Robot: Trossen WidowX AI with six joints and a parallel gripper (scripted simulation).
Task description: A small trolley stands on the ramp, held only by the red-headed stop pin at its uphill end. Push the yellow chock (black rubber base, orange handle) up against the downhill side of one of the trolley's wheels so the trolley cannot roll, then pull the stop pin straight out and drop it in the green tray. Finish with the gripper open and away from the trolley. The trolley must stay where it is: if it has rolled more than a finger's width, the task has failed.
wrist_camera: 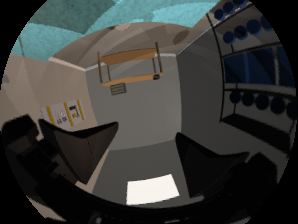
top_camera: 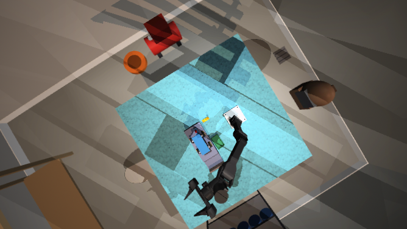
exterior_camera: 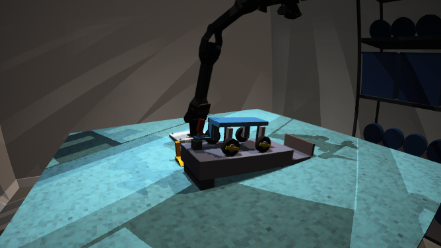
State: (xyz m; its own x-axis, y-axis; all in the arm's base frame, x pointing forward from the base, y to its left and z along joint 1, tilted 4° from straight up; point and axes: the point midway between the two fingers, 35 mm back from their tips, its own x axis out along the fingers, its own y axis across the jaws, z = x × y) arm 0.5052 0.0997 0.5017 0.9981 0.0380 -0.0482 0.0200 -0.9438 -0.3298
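The blue-topped trolley (top_camera: 200, 144) (exterior_camera: 241, 121) stands with its wheels on the grey ramp (top_camera: 213, 158) (exterior_camera: 244, 166). The red-headed stop pin (top_camera: 195, 131) (exterior_camera: 200, 125) stands upright, slightly tilted, at the trolley's uphill end. The yellow chock (top_camera: 205, 119) (exterior_camera: 179, 161) is off the ramp, on the table just past its uphill end; its orange handle shows in the exterior view. The green tray (top_camera: 217, 141) is beside the ramp and hidden in the exterior view. My gripper (top_camera: 189, 207) (wrist_camera: 147, 130) is open and empty, raised far from the trolley, beyond the ramp's downhill end.
A low end wall (exterior_camera: 298, 145) closes the ramp's downhill end. My arm stands on a white base plate (top_camera: 242, 113) and reaches past the tray side of the ramp. A dark rack (exterior_camera: 396, 43) with blue round items stands beyond the table (top_camera: 265, 146) (exterior_camera: 132, 185).
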